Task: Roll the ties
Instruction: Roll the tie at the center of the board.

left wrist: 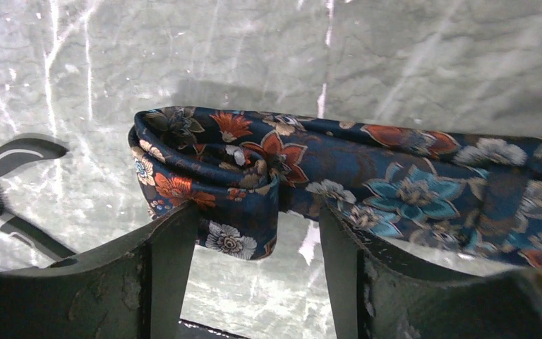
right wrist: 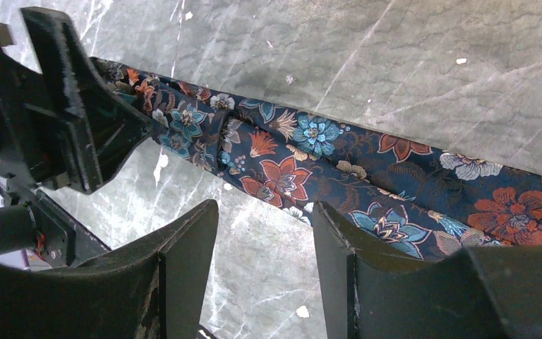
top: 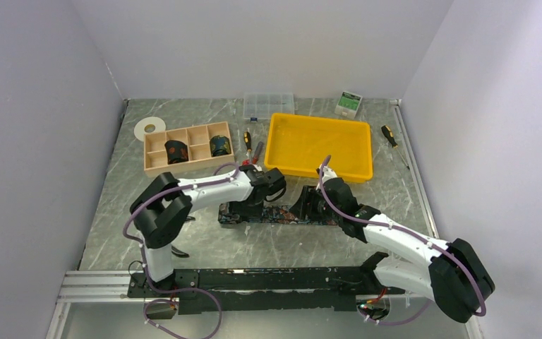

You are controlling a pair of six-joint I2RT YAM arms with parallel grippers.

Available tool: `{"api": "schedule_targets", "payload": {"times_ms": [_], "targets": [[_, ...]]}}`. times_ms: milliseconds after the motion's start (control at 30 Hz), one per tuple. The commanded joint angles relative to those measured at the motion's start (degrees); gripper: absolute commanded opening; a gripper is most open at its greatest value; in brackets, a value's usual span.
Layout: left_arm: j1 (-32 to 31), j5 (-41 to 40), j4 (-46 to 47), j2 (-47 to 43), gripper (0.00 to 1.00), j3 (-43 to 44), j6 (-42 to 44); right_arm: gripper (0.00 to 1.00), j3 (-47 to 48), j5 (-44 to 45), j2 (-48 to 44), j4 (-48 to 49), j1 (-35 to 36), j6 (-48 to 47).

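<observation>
— Biggest first?
— Marbled counter (top: pixel 268 247), bare toward the near rail. Yellow tray (top: pixel 356 127) and wooden box (top: pixel 183 167) along the far side, well apart from the work. Coiled ties (top: pixel 176 150) already in two of the box's compartments.
— And the one to roll?
— Unrolled tie (top: pixel 282 214), flat across mid-counter between the two arms. Soft and light, probably slippery; likely to spring loose unless kept pinched.
— Pincers?
— Left pincer (left wrist: pixel 254 212) spread wide astride the folded end (left wrist: pixel 205 169), clamping nothing. Right pincer (right wrist: pixel 265 206) parted above the strip further along, holding nothing; one fingertip at the cloth's edge, contact unclear.
— Where to grip?
— Across the full width at that fold, then over toward the long part. Open room on the near side. Pliers (left wrist: pixel 14 152) just left of the fold, worth steering round.
</observation>
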Motion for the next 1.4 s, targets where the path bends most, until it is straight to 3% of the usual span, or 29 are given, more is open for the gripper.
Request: {"api": "schedule_targets", "payload": {"times_ms": [0, 333, 533, 633, 800, 1000, 1367], "targets": [[-0.2, 3.3, 5.4, -7.3, 0.69, -2.1, 1.2, 0.56, -0.4, 0.1, -0.5, 1.8, -0.2, -0.5], [3.4, 10.3, 15.8, -19.5, 0.73, -12.5, 2.2, 0.57, -0.2, -3.6, 1.3, 3.9, -0.2, 0.2], [5.9, 7.2, 17.3, -33.9, 0.73, -19.2, 0.5, 0.59, 3.1, -7.4, 3.2, 5.7, 1.8, 0.9], [10.8, 8.4, 22.4, -45.4, 0.74, -27.3, 0.9, 0.59, 8.3, -4.6, 6.6, 4.5, 7.1, 0.6], [25.4, 22.0, 33.4, -62.4, 0.74, -40.9, 3.6, 0.57, 16.5, -3.3, 17.7, 6.0, 14.6, 2.7], [36.6, 35.6, 38.3, -62.0, 0.74, -47.1, 2.6, 0.56, 25.4, -3.9, 29.9, 7.0, 18.3, 4.4], [38.5, 38.9, 43.5, -58.2, 0.73, -51.2, 3.0, 0.54, 33.7, -2.3, 39.7, 4.5, 18.4, 4.5]]}}
